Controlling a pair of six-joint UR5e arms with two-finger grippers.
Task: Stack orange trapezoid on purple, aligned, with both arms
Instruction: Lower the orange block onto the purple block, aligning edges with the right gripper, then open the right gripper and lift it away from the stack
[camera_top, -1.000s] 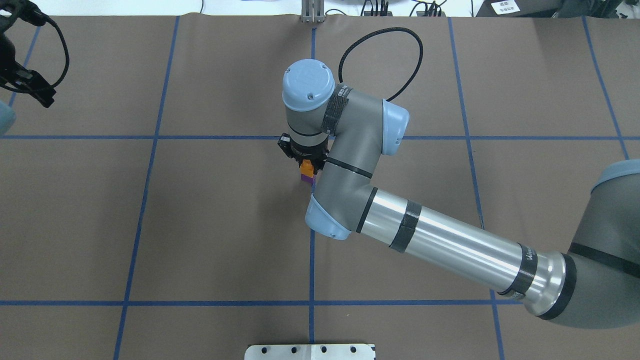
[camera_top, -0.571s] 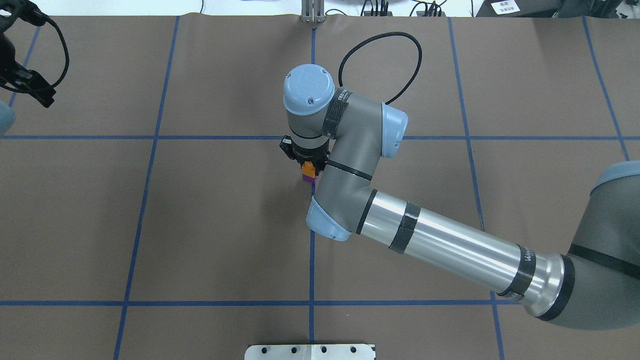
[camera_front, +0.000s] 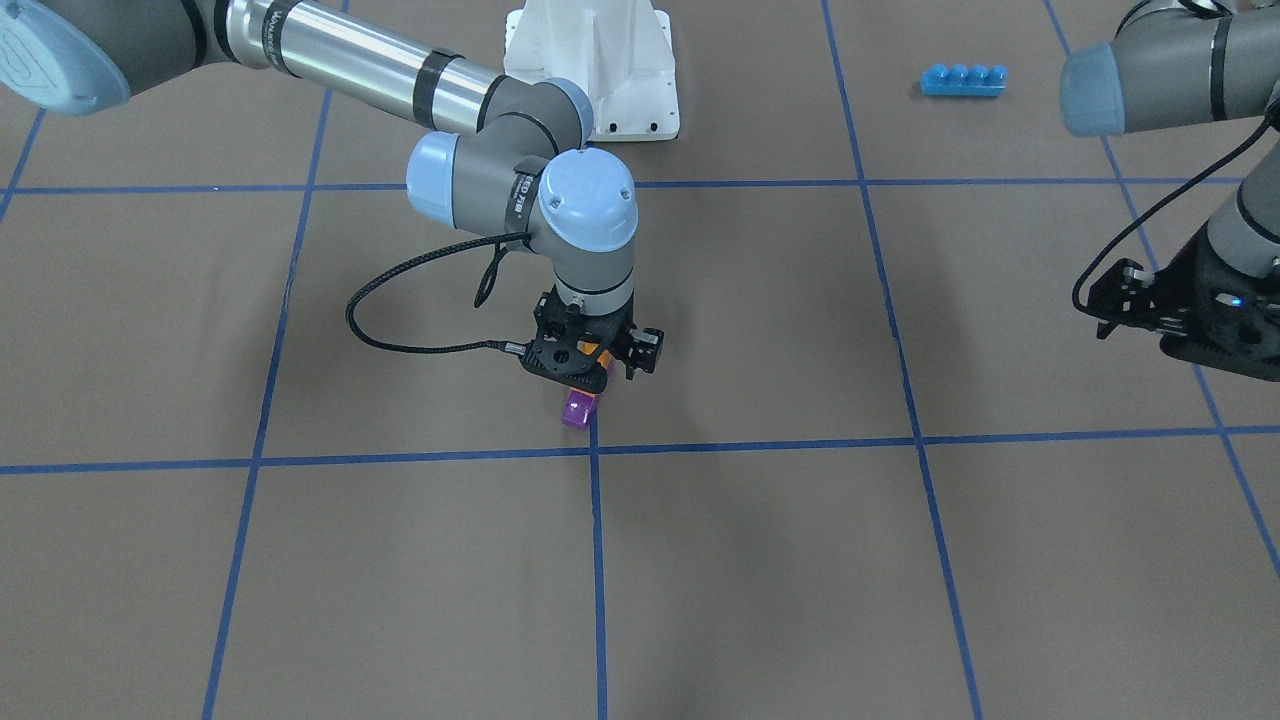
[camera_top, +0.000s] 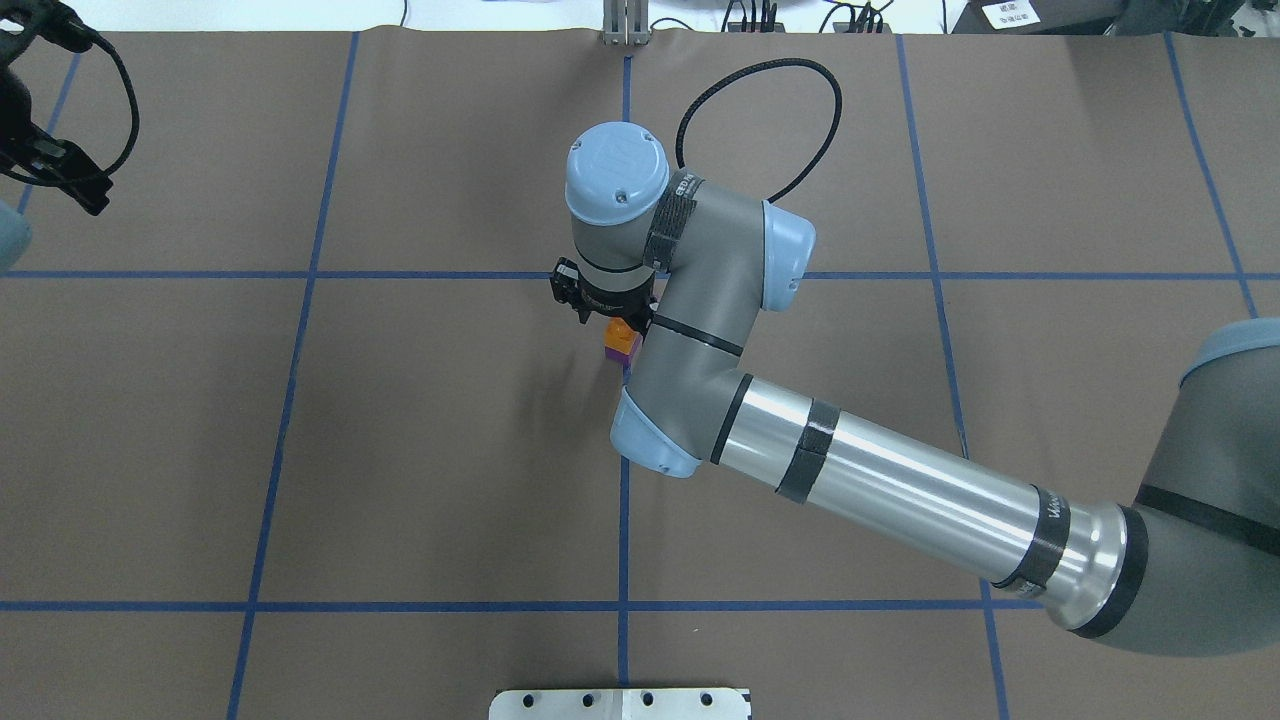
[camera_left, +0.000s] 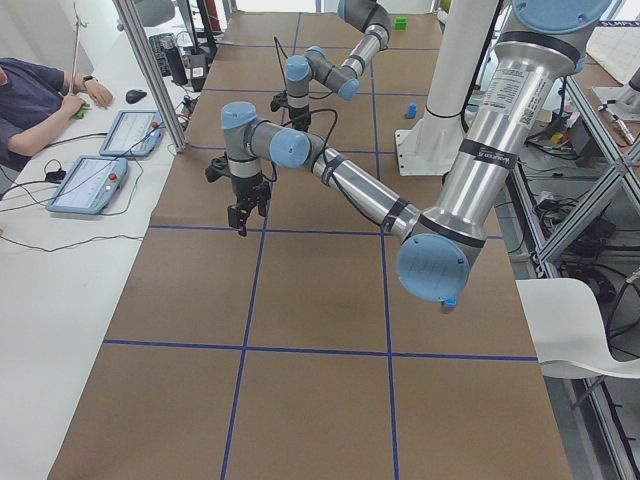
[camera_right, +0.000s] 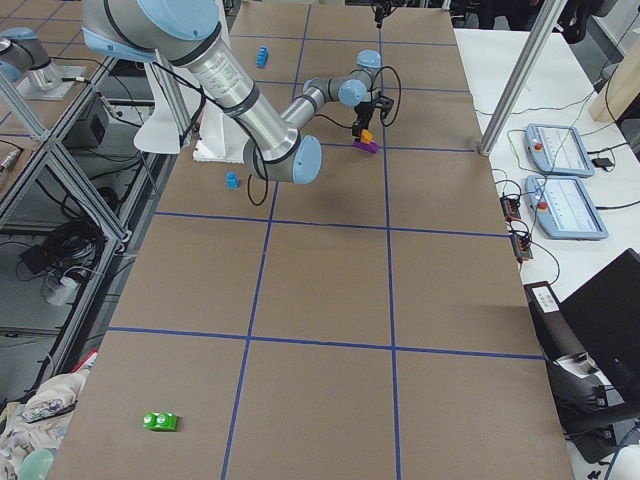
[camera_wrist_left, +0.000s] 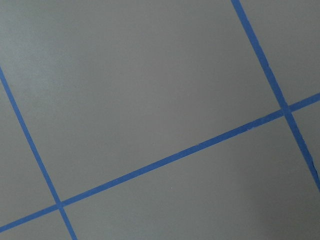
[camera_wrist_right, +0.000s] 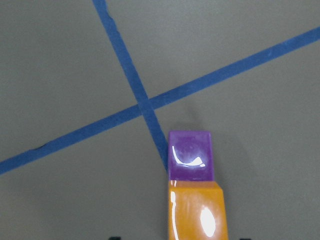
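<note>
The orange trapezoid (camera_wrist_right: 196, 210) sits on top of the purple brick (camera_wrist_right: 190, 155), which rests on the table beside a crossing of blue tape lines. The stack also shows in the overhead view, with orange (camera_top: 621, 329) over purple (camera_top: 622, 347), and in the front view, where the purple (camera_front: 579, 409) shows below the gripper. My right gripper (camera_front: 592, 368) hangs straight over the stack. Its jaws stand wider than the orange brick, open. My left gripper (camera_top: 62, 178) is far off at the table's left side, open and empty; it also shows in the front view (camera_front: 1118, 300).
A long blue four-stud brick (camera_front: 963, 80) lies near the white base (camera_front: 592, 70). A small blue brick (camera_right: 232, 180) and a green brick (camera_right: 160, 421) lie apart on the brown table. An operator (camera_left: 40, 95) sits at the side table.
My right gripper has shifted slightly away from the stack, so more of the orange trapezoid shows. The bricks have stayed in place. The left arm has not moved.
</note>
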